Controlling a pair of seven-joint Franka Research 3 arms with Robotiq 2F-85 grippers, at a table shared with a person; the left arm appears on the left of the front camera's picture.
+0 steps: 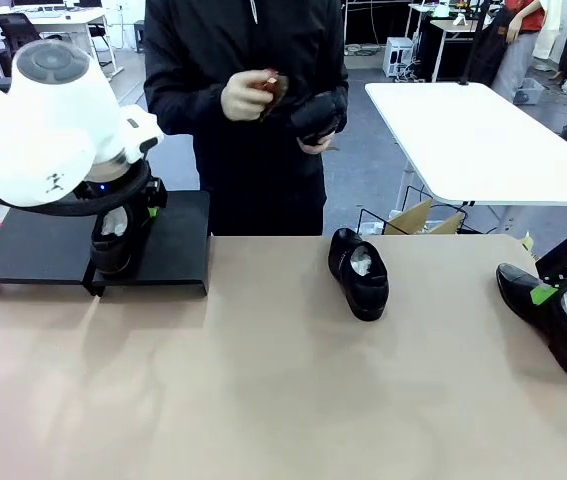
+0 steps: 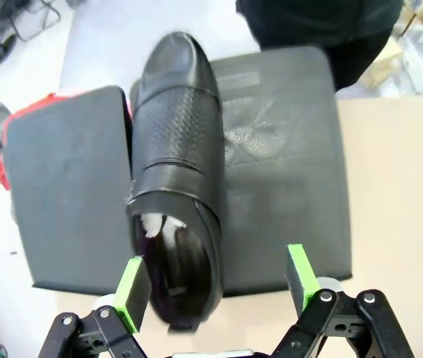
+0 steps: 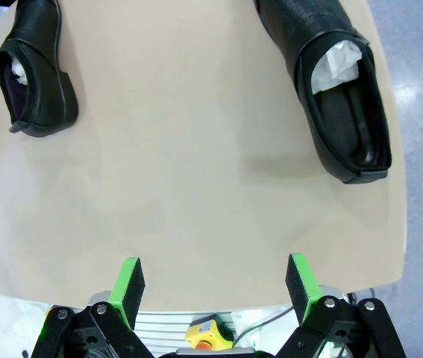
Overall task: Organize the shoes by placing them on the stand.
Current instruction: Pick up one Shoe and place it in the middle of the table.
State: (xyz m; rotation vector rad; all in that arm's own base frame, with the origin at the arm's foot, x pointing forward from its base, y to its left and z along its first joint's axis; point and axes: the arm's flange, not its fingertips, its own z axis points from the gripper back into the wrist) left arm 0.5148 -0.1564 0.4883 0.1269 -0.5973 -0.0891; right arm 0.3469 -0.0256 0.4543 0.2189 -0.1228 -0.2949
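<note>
- Left jaws stand open astride the heel of a shoe [image 2: 175, 149] on the stand [image 2: 286, 186]; a near-touching pad [image 2: 133, 287] could snag it and drag it off.
- Right jaws open, empty; two more shoes [image 3: 345, 97] lie beyond them on the tabletop [image 3: 196, 186].

White, bulbous left arm [image 1: 43, 130] with grey cap — black fingers [image 2: 133, 287] tipped in green.
</note>
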